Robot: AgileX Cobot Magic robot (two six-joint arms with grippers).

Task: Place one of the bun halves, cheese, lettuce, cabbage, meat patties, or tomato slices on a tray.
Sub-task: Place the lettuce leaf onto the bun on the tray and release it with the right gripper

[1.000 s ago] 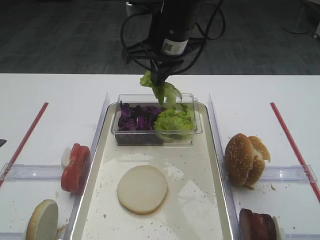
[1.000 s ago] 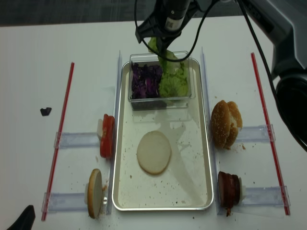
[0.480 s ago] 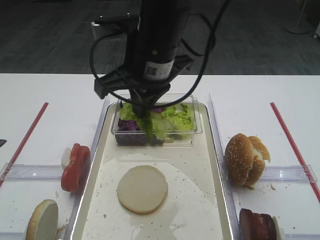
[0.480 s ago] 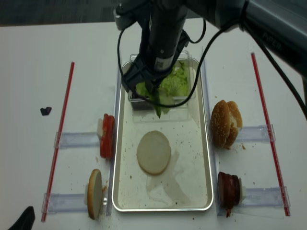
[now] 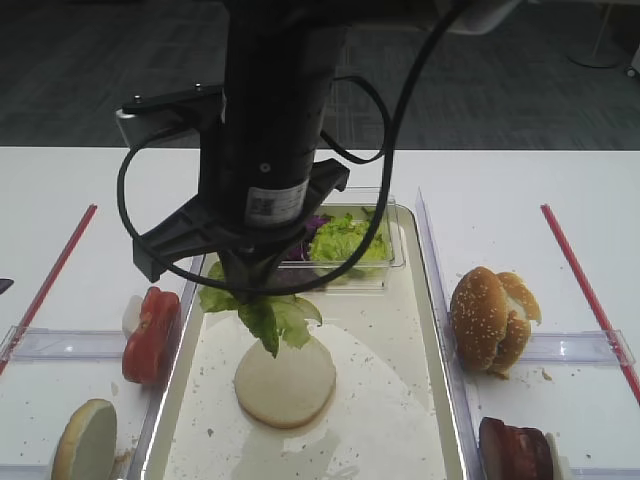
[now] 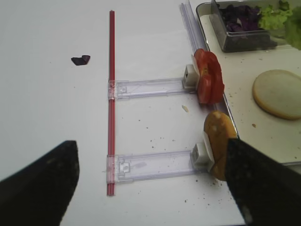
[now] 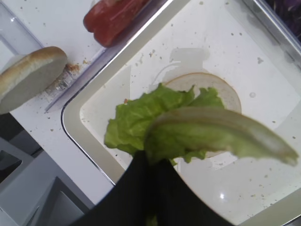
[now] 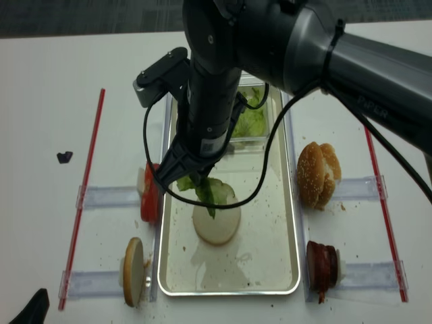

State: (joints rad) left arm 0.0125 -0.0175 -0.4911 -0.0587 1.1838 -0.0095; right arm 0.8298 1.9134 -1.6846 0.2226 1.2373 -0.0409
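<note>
The big black right arm point(image 5: 265, 150) blocks much of the clear plastic tub point(image 5: 385, 262) holding purple cabbage point(image 6: 239, 18) and more lettuce. The right gripper point(image 7: 150, 162) is clamped on a lettuce leaf point(image 5: 265, 315) hanging above the cut-face bun half point(image 5: 285, 385) on the tray point(image 5: 430, 330). Tomato slices point(image 5: 150, 335) stand just outside the tray. The left gripper point(image 6: 150, 186) stands wide apart, holding nothing.

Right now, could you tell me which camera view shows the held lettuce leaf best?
The right wrist view: the lettuce leaf fills the frame, pinched in the right gripper. Both exterior views show it small, dangling over the bun half; the left wrist view shows only part of it, at the right edge.
</note>
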